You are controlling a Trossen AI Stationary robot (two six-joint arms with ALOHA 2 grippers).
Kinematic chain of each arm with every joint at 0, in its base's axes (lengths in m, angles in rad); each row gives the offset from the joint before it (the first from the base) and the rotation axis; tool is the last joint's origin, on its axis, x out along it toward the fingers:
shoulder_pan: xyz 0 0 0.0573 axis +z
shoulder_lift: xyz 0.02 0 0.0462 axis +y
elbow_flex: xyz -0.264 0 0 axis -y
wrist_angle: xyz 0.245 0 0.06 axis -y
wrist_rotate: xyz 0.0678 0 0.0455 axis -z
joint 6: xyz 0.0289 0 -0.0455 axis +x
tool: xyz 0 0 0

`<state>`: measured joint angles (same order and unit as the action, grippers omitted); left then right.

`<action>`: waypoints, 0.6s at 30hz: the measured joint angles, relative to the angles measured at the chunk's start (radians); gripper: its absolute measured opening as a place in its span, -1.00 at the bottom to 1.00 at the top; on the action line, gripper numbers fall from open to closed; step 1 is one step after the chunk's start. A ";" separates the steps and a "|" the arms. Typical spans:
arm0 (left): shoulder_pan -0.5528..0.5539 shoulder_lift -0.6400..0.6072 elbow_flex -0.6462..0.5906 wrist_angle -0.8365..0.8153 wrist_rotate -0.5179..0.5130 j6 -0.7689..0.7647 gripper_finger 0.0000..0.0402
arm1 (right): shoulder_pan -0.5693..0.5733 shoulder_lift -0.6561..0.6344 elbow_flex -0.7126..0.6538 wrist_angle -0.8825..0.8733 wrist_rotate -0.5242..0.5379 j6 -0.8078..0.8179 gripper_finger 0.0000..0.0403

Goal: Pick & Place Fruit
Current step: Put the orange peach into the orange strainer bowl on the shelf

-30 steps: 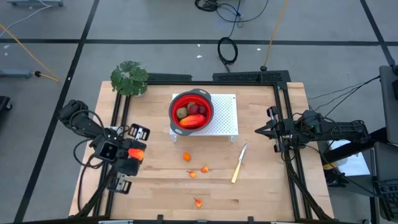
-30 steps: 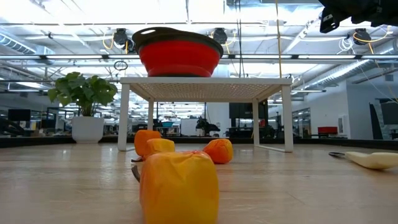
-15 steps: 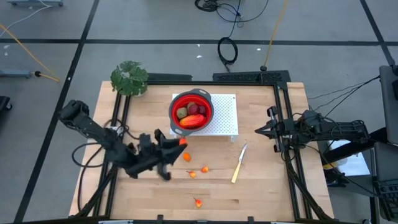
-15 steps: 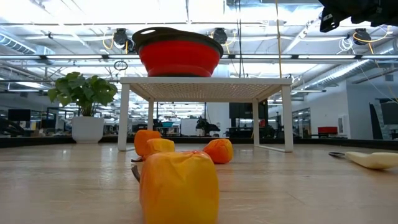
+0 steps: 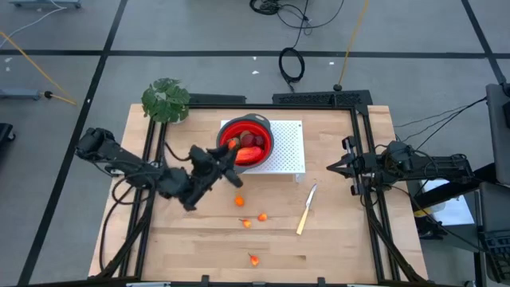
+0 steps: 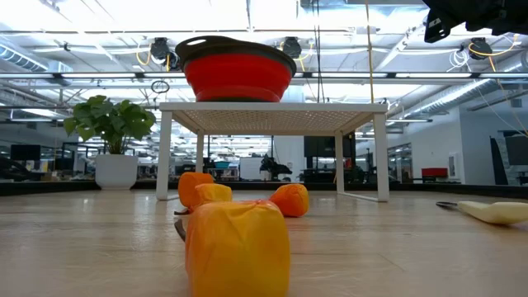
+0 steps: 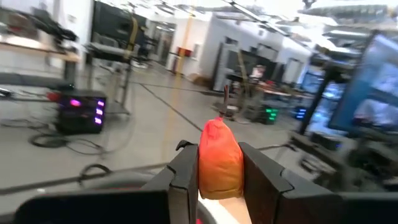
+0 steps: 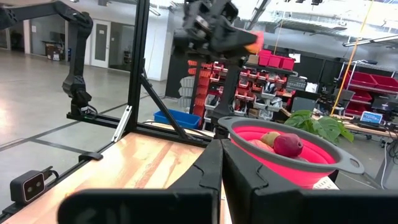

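Bare tabletop [image 5: 351, 239] lies wide open right of the knife [image 5: 306, 209]; the left arm [image 5: 151, 175] stretches across toward the bowl [image 5: 246, 143], blocking its left approach.

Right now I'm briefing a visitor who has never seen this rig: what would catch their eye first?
The red bowl on its white stand, already holding fruit, stands out at the table's back. The left gripper, shut on an orange fruit, hangs at the bowl's rim. Four small orange pieces and a knife lie on the wood in front; the right gripper waits shut at the side.
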<state>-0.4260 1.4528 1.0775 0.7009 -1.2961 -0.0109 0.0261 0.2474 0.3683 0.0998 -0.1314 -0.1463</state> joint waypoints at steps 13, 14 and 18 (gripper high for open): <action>0.278 -0.147 0.000 -0.507 0.359 -0.309 -0.56 | 0.000 0.000 0.000 0.001 0.000 0.000 -1.00; 0.304 -0.155 0.000 -0.559 0.404 -0.354 -0.56 | 0.000 0.000 0.000 0.001 0.000 0.000 -1.00; 0.416 -0.172 0.000 -0.718 0.599 -0.490 -0.56 | 0.000 0.000 0.000 0.001 0.001 0.000 -1.00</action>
<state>-0.0098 1.2806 1.0775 -0.0170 -0.6969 -0.5007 0.0258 0.2474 0.3683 0.1005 -0.1307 -0.1467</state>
